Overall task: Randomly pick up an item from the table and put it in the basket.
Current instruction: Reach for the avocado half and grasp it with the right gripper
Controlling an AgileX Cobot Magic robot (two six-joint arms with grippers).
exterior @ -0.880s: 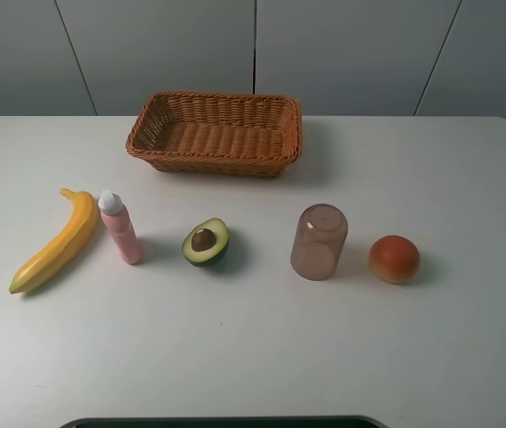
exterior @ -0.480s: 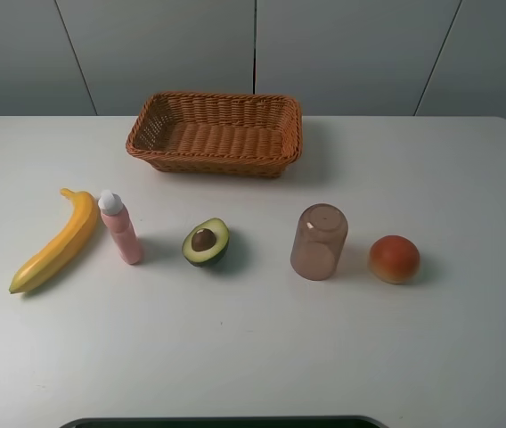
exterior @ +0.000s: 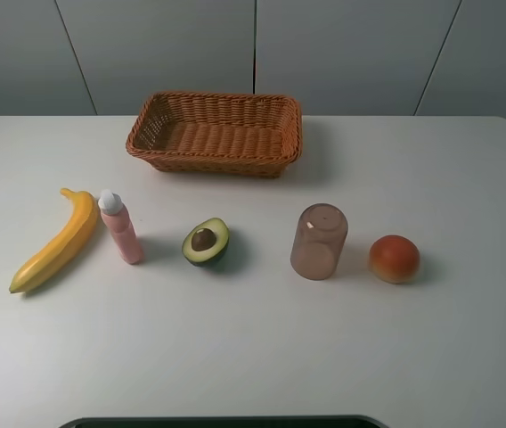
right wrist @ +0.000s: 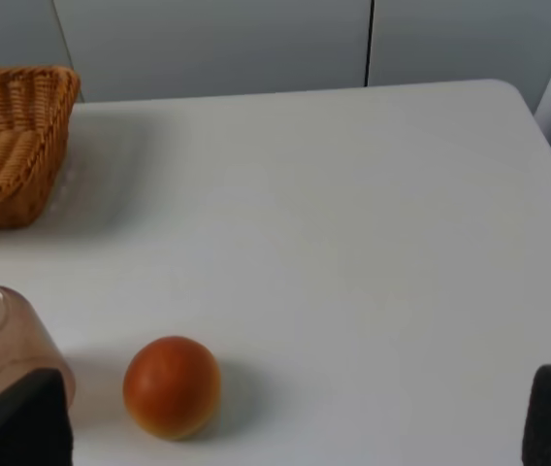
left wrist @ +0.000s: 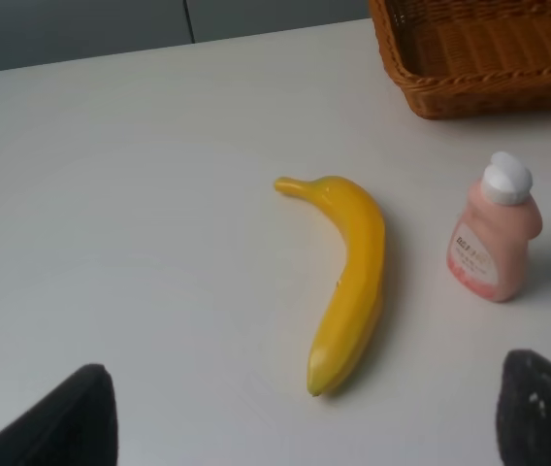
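basket point(left wrist: 489, 95) and cup point(right wrist: 9, 335) partly off-frame in the right wrist view

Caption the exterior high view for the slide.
Banana, pink bottle, halved avocado, translucent cup and orange-red fruit in a row on the white table, wicker basket empty behind them; no arms visible.

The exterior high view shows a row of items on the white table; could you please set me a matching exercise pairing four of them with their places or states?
Things:
1. curved yellow banana
2. halved dark green avocado with a brown pit
3. translucent brown plastic cup
4. round orange-red fruit

Places or states:
A. far right end of the row
B. cut face turned upward
C. far left end of the row
D. second from the right in the row

Pairs: 1-C, 2-B, 3-D, 4-A.
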